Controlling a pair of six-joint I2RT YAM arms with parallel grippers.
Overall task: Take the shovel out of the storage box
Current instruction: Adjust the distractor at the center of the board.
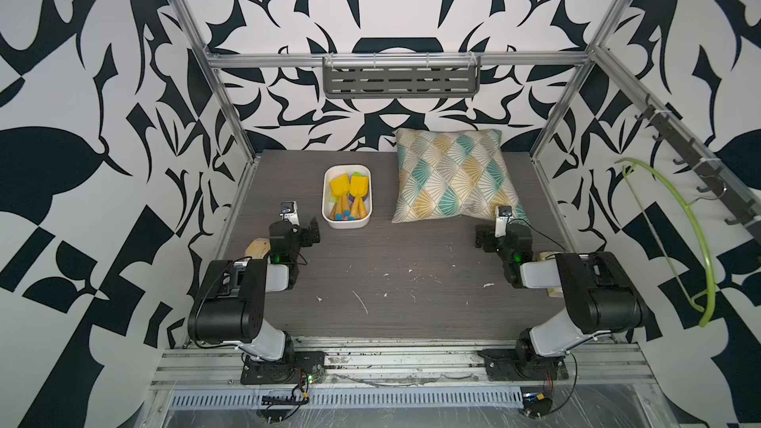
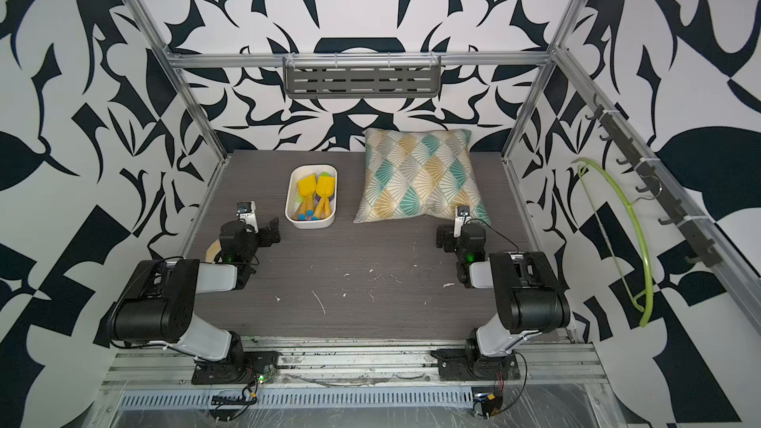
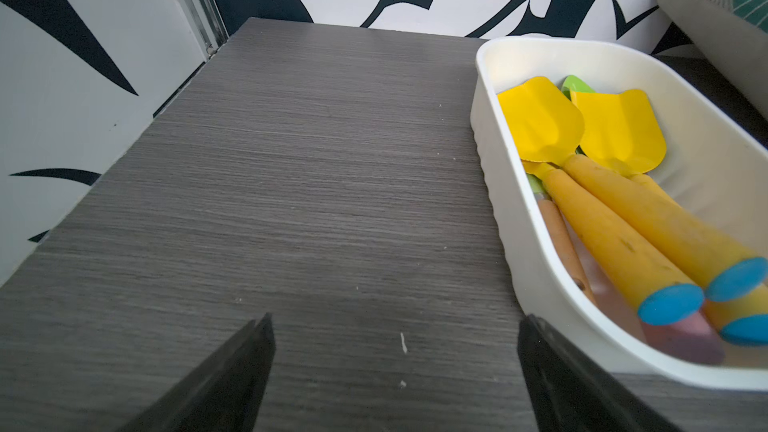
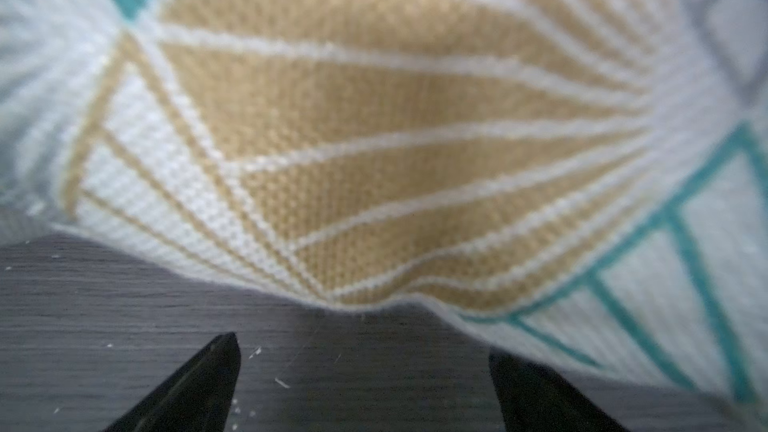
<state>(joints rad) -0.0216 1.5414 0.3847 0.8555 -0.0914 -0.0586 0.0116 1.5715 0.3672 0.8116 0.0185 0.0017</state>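
The storage box [image 1: 346, 222] [image 2: 311, 223] [image 3: 509, 209], a shallow white tub, stands on the dark wood-grain table left of centre. Two shovels with yellow blades [image 1: 340, 188] [image 2: 306, 187] [image 3: 540, 122], orange-yellow handles and blue end caps lie side by side on top inside it. Green and purple pieces show beneath them. My left gripper [image 1: 313, 231] [image 2: 272, 231] [image 3: 395, 320] is open just outside the box's near left corner, low over bare table. My right gripper [image 1: 481, 237] [image 2: 442, 237] [image 4: 363, 344] is open at the pillow's near edge, with nothing between its fingers.
A patterned pillow [image 1: 453, 174] [image 2: 418, 174] [image 4: 374, 118] lies right of the box, leaning on the back wall. A grey slotted shelf [image 1: 401, 80] hangs on the rear bar. A green hanger [image 1: 696, 232] hangs from hooks on the right rail. A pale roll [image 1: 257, 247] sits behind the left arm.
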